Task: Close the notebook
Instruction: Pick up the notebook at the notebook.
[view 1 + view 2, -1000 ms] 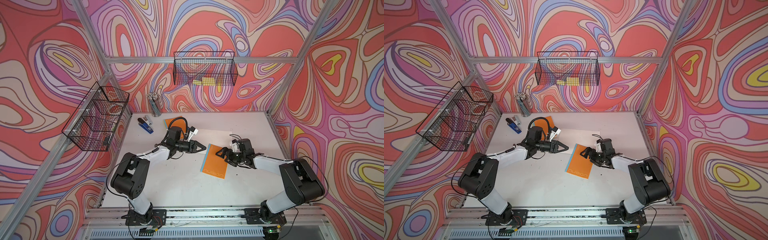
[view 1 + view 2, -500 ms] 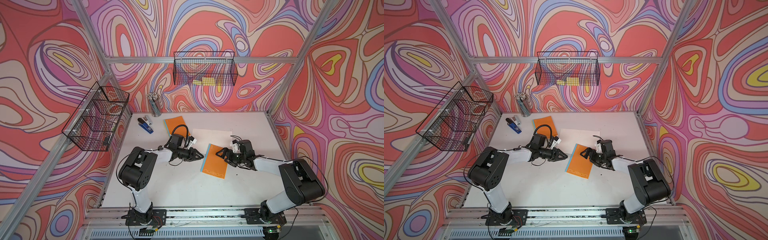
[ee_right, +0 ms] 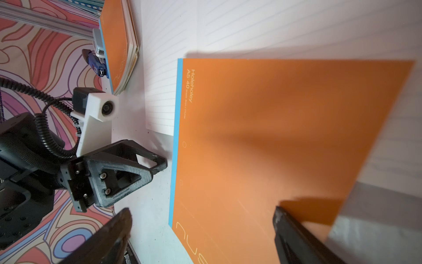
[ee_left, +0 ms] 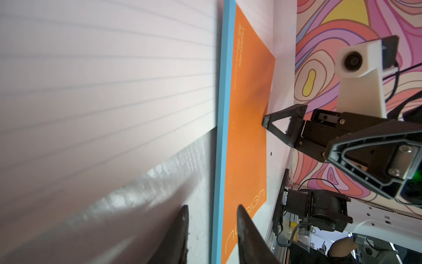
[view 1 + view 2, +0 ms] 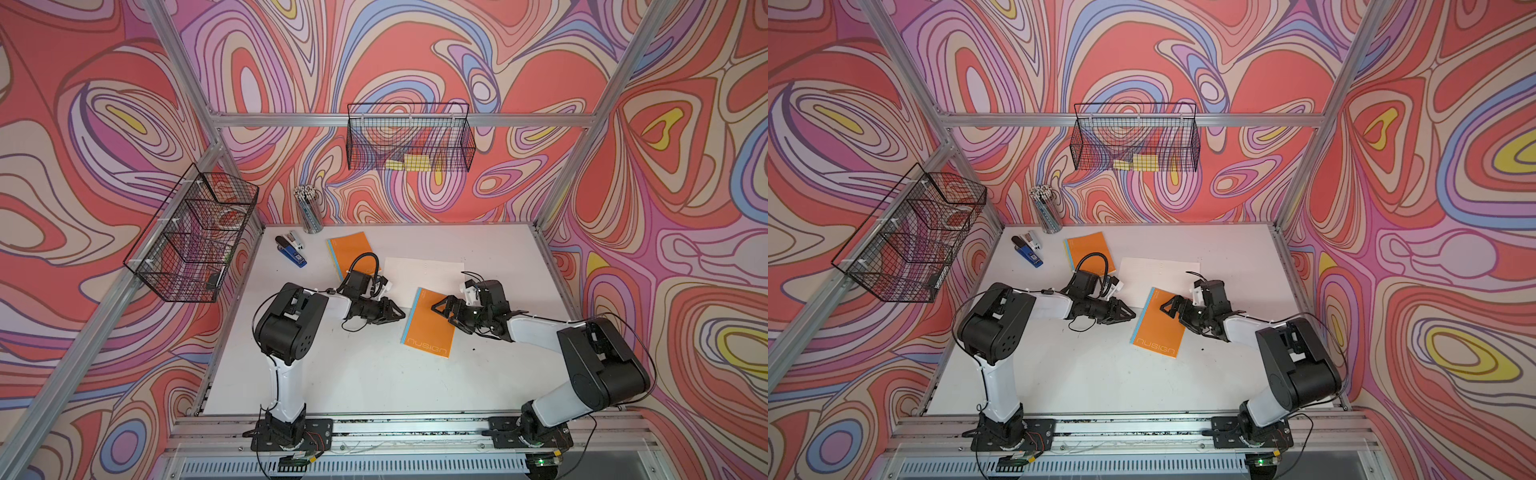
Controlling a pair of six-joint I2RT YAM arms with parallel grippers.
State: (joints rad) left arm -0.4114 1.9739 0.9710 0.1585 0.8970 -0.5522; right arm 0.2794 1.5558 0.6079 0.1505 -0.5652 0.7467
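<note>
Orange notebook (image 5: 428,322) looks thin, light and floppy, so we'd pinch its free edge; left tool (image 4: 212,219) and right tool (image 3: 203,217) gape empty.

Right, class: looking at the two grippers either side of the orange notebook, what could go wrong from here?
1. The right gripper stands open over the free edge of the orange notebook, and nothing pins the spine; a push could slide the whole book.
2. A loose lined sheet lies partly under it and may get dragged or creased.
3. The left gripper sits close by the spine, facing the right one; they could collide.
</note>
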